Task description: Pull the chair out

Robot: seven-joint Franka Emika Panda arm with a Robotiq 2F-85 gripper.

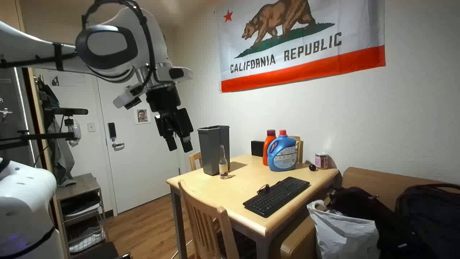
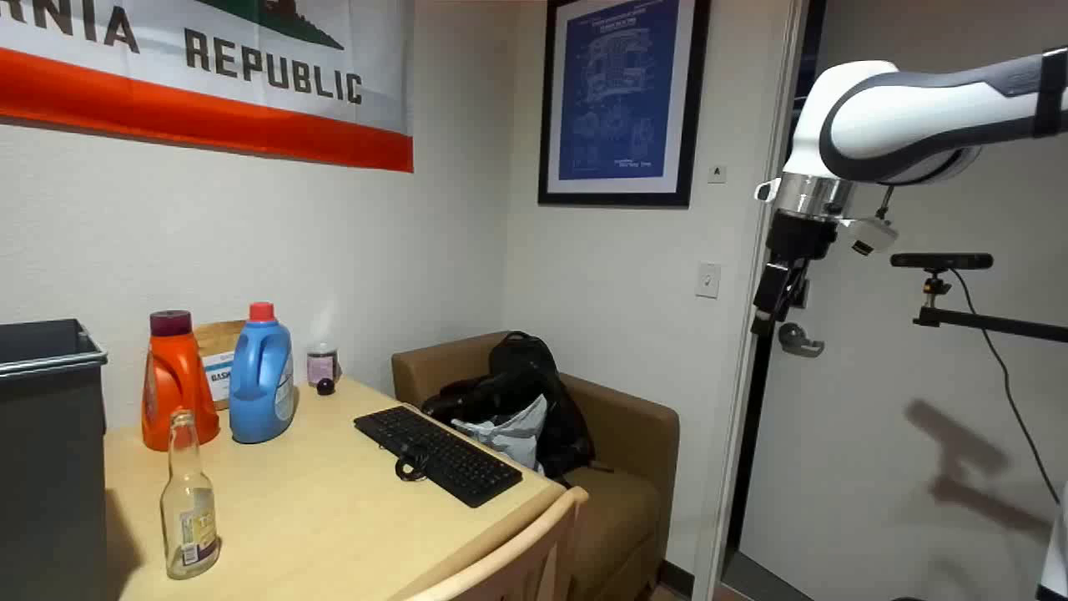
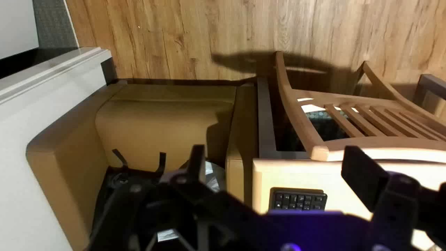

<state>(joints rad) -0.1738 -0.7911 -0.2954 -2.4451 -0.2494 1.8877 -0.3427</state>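
- Evidently, the slatted wooden chair point(image 1: 202, 207) sits tucked in at the wooden table point(image 1: 215, 190), presumably to save room.
- Robotiq gripper point(image 1: 179, 144): empty, jaws spread, probably to straddle the top rail point(image 3: 383, 142).

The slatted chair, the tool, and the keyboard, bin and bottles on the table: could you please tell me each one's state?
Slatted chair: upright, tucked in close to the table
Tool: open, holding nothing
Keyboard: lying flat, keys up
Gray bin: upright, open-topped
Glass bottle: upright, apparently uncapped
Orange bottle: upright, capped
Blue bottle: upright, capped
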